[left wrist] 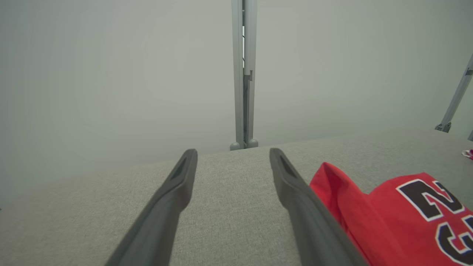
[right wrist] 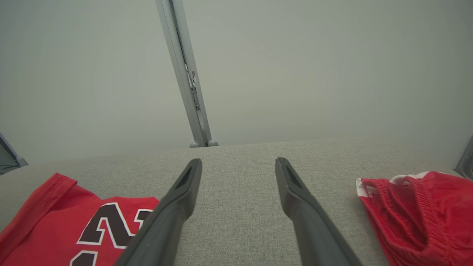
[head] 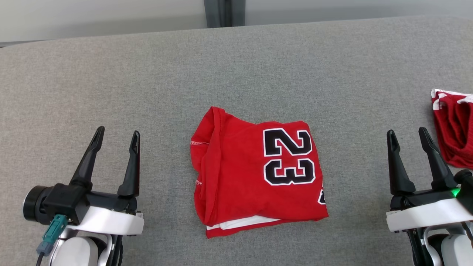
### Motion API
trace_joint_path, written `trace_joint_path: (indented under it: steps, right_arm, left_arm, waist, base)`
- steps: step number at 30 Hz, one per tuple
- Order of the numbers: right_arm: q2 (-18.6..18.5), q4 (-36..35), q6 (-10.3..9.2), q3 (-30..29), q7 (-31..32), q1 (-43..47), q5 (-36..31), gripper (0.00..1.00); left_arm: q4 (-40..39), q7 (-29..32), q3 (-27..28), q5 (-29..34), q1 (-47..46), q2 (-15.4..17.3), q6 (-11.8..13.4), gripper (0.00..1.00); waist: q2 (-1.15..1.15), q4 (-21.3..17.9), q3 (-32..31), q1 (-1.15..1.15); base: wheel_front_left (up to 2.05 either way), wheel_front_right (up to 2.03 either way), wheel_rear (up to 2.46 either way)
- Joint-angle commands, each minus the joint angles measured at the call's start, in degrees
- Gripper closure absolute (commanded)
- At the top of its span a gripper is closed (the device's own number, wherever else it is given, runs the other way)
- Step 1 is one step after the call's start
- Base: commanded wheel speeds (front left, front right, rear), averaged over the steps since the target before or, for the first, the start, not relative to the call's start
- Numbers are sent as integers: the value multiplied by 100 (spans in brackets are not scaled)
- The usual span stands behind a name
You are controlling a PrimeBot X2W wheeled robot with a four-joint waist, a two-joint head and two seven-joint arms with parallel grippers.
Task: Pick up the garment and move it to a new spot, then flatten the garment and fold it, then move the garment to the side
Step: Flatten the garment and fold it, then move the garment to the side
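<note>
While the folded red jersey (head: 244,173) lies in the middle of the grey bench (head: 147,74), its number 23 facing up, the left claw (head: 118,131) sits well off to its left and the right claw (head: 406,130) well off to its right. Both have fingers spread apart, holding nothing. Bunched red shorts (head: 456,133) lie just beside the right claw, on its outer side.

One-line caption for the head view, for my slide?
Folded red jersey numbered 23 lies on grey fabric surface between open left gripper and open right gripper.
</note>
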Motion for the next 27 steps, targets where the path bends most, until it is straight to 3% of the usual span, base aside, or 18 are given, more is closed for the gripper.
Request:
trace_joint_path:
  steps: [1, 20, 21, 22, 27]
  right_arm:
    - [-23, 22, 3, -24, 32, 73, 9, 0]
    - [-15, 81, 3, -28, 111, 42, 53, 0]
    - [-9, 95, 3, 38, 137, 23, 78, 58]
    - [-5, 133, 3, 113, 185, 14, 110, 100]
    - [-1, 285, 3, 795, 212, -210, 246, 100]
  left_arm:
    - [-79, 41, 12, -21, 98, 43, 49, 0]
    - [-339, 212, -108, -66, 225, 68, 164, 0]
    - [-347, 215, -116, -75, 221, 65, 166, 0]
    - [-351, 216, -123, -87, 211, 65, 165, 0]
    - [-381, 218, -180, -104, 77, 72, 124, 0]
  waist:
    - [0, 5, -37, 0]
    - [0, 49, -82, 0]
    - [0, 54, -74, 0]
    - [0, 61, -64, 0]
    - [0, 177, 58, 0]
  base:
    - [0, 0, 0]
    - [0, 0, 0]
    - [0, 0, 0]
    - [0, 0, 0]
    - [0, 0, 0]
